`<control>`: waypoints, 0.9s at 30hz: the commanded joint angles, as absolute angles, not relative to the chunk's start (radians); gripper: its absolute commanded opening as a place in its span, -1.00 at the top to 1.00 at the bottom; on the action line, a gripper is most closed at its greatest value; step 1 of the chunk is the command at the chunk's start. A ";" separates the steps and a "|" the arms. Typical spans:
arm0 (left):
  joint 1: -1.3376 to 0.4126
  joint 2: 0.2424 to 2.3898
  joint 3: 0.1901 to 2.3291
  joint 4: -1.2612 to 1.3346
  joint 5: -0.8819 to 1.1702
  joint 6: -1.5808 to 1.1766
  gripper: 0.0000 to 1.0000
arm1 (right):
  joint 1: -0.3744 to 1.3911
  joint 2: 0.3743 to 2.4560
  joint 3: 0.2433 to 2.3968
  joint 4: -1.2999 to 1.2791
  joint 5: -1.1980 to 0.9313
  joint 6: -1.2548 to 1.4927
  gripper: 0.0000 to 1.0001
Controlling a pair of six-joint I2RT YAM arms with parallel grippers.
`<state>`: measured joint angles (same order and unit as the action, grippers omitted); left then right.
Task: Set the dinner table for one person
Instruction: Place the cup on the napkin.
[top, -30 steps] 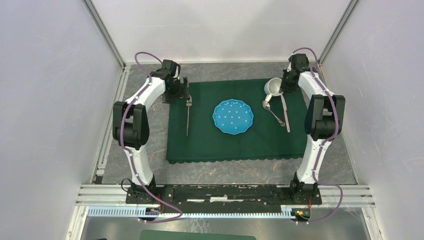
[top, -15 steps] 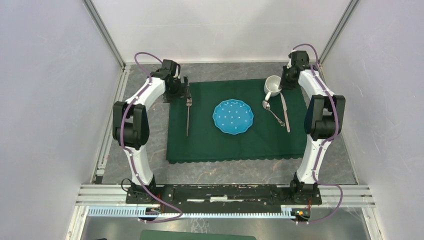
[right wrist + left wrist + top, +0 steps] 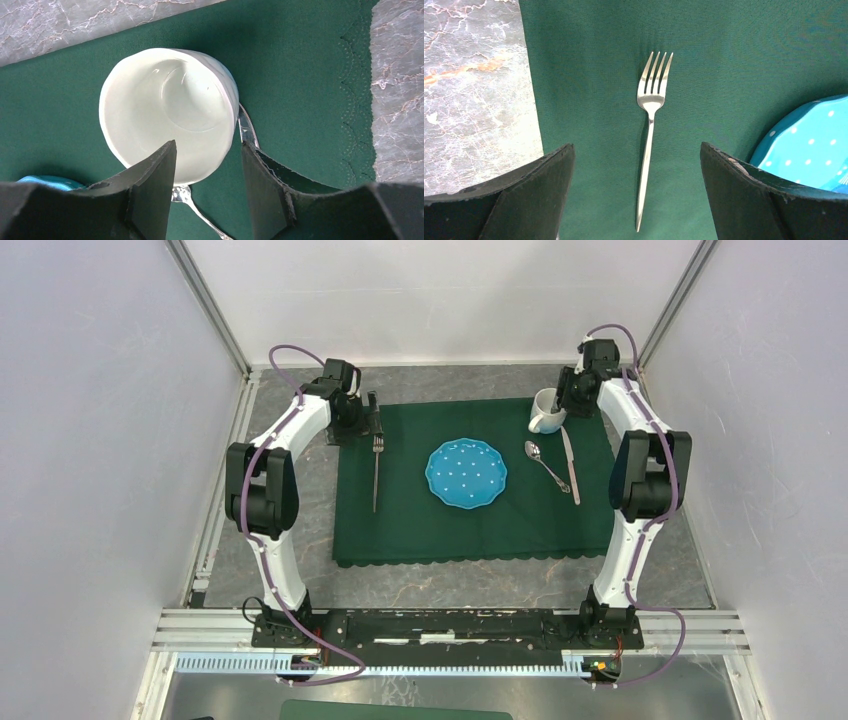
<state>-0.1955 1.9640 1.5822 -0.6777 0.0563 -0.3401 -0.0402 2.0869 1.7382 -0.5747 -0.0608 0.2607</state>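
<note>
Top external view: the dinner table [image 3: 300, 580], a dark grey stone-look surface with pale and reddish veins, fills the floor of a white-walled enclosure. A dark green scallop-edged cloth [image 3: 470, 525] lies spread over its middle, leaving bare table on all sides. Two white and black arms rise from the near edge, the left arm [image 3: 270, 480] bending in over the cloth's far left corner and the right arm [image 3: 645, 475] over its far right corner. A turquoise plate [image 3: 466, 473] with white dots sits at the centre of the cloth. A white mug [image 3: 545, 410] stands upright at the far right of the cloth. A fork [image 3: 376, 475] lies left of the plate, tines pointing away. A knife [image 3: 570, 465] and a spoon [image 3: 547, 468] lie right of the plate, the spoon nearer it. The left gripper [image 3: 636, 150] hangs above the fork with its jaws spread wide, holding nothing. The right gripper [image 3: 208, 147] is partly spread astride the mug's right wall, one finger over the mouth, the other just outside
</note>
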 commanded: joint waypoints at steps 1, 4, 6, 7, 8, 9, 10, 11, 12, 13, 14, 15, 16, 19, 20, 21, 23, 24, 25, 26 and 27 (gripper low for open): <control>-0.189 1.919 1.590 -0.644 0.073 -0.380 -1.00 | -0.040 1.995 1.754 -0.581 -0.061 0.253 -0.14; -0.189 1.918 1.584 -0.640 0.075 -0.382 -1.00 | -0.041 1.944 1.750 -0.606 -0.058 0.242 -0.14; -0.189 1.918 1.585 -0.639 0.076 -0.382 -1.00 | -0.041 1.916 1.762 -0.637 -0.072 0.236 -0.13; -0.189 1.918 1.584 -0.641 0.077 -0.382 -1.00 | -0.041 1.899 1.765 -0.659 -0.088 0.232 -0.12; -0.189 1.917 1.584 -0.641 0.078 -0.381 -1.00 | -0.040 1.886 1.764 -0.681 -0.126 0.228 -0.10; -0.189 1.917 1.587 -0.640 0.079 -0.380 -1.00 | -0.039 1.872 1.758 -0.700 -0.160 0.226 -0.09; -0.189 1.919 1.588 -0.639 0.080 -0.379 -1.00 | -0.036 1.853 1.745 -0.721 -0.186 0.220 -0.08; -0.189 1.921 1.592 -0.639 0.084 -0.379 -1.00 | -0.028 1.835 1.719 -0.738 -0.204 0.215 -0.06; -0.189 1.927 1.599 -0.639 0.089 -0.377 -1.00 | -0.016 1.808 1.673 -0.749 -0.206 0.206 -0.04; -0.189 1.931 1.605 -0.639 0.095 -0.376 -1.00 | -0.006 1.783 1.631 -0.752 -0.199 0.199 -0.02; -0.188 1.942 1.613 -0.639 0.105 -0.376 -1.00 | 0.015 1.751 1.583 -0.750 -0.193 0.195 -0.01; -0.189 1.951 1.623 -0.639 0.116 -0.376 -1.00 | 0.033 1.723 1.528 -0.747 -0.187 0.195 0.02; -0.189 1.962 1.633 -0.639 0.128 -0.376 -1.00 | 0.045 1.700 1.483 -0.741 -0.178 0.195 0.03; -0.190 1.984 1.656 -0.640 0.162 -0.373 -1.00 | 0.072 1.637 1.351 -0.718 -0.170 0.199 0.05; -0.190 1.986 1.657 -0.640 0.168 -0.369 -1.00 | 0.081 1.616 1.321 -0.702 -0.182 0.194 0.04; -0.190 1.985 1.656 -0.640 0.171 -0.366 -1.00 | 0.088 1.601 1.293 -0.688 -0.186 0.193 0.05; -0.190 1.977 1.643 -0.640 0.168 -0.356 -1.00 | 0.100 1.582 1.252 -0.672 -0.188 0.186 0.04; -0.189 1.970 1.634 -0.642 0.164 -0.351 -1.00 | 0.103 1.578 1.236 -0.665 -0.186 0.182 0.05; -0.189 1.964 1.623 -0.643 0.162 -0.346 -1.00 | 0.106 1.575 1.216 -0.654 -0.185 0.180 0.05; -0.189 1.959 1.617 -0.647 0.160 -0.342 -1.00 | 0.107 1.573 1.203 -0.645 -0.185 0.176 0.06; -0.189 1.953 1.608 -0.648 0.161 -0.339 -1.00 | 0.109 1.573 1.187 -0.637 -0.179 0.173 0.06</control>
<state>-0.1955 1.9785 1.6146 -0.6636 0.1398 -0.3397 0.1051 1.6287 1.2247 -0.7071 -0.1814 0.1986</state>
